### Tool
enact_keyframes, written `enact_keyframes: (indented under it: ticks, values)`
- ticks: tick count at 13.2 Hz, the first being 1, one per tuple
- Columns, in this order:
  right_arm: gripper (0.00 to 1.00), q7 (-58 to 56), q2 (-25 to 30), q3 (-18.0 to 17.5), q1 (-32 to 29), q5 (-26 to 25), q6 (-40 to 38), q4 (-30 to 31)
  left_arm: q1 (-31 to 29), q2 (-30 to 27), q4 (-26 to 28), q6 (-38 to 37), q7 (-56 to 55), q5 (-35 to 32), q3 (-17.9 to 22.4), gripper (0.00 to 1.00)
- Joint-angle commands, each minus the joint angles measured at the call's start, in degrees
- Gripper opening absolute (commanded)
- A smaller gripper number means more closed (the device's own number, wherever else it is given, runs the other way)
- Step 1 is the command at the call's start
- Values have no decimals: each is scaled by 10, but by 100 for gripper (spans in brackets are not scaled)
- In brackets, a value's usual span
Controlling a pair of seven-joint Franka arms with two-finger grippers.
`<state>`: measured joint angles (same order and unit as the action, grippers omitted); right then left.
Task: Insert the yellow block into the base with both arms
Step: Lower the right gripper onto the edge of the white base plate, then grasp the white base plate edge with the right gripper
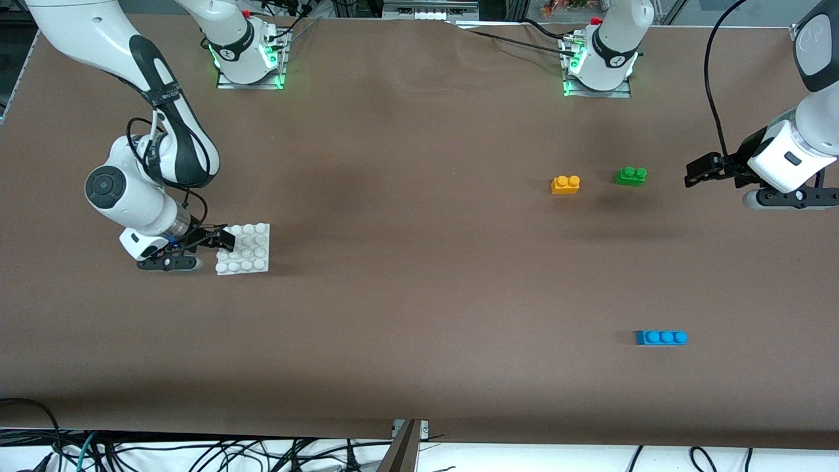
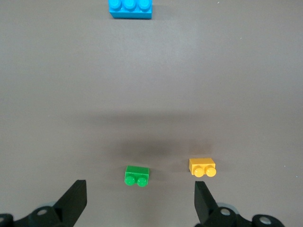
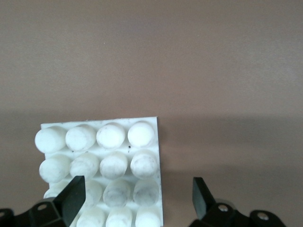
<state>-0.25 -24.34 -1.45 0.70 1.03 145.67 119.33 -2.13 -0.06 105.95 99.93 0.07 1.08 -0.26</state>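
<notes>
Yellow block (image 1: 565, 185) upright; long axis along table's length.

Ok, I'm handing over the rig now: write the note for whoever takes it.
Left pincer: open, empty, in the air beside the green two-stud brick.
Right pincer: open, at the edge of the flat white studded plastic base plate, not gripping it.
Small yellow-orange two-stud plastic brick lies untouched on the table beside the green one.
Done: nothing. Left: pick up yellow brick, steady base, press in.

The right gripper (image 1: 219, 239) hangs low with its fingers (image 3: 72, 196) spread wide, wrist bent sharply down. The left gripper (image 1: 696, 172) is raised, tilted, fingers (image 2: 75, 201) also wide apart, empty.
</notes>
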Motion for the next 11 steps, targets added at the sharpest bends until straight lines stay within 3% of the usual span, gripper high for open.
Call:
enact_keyframes:
  ticks: [1, 7, 11]
  values:
    - [100, 2, -21, -8, -8, 10, 26, -7, -5, -12, 40, 31, 10, -4, -6, 100]
    - [100, 2, -40, -10, -5, 30, 47, -7, -4, -12, 51, 44, -5, -3, -37, 100]
    - [96, 0, -49, -10, -6, 30, 56, -5, -5, -11, 36, 43, -4, -11, -36, 100]
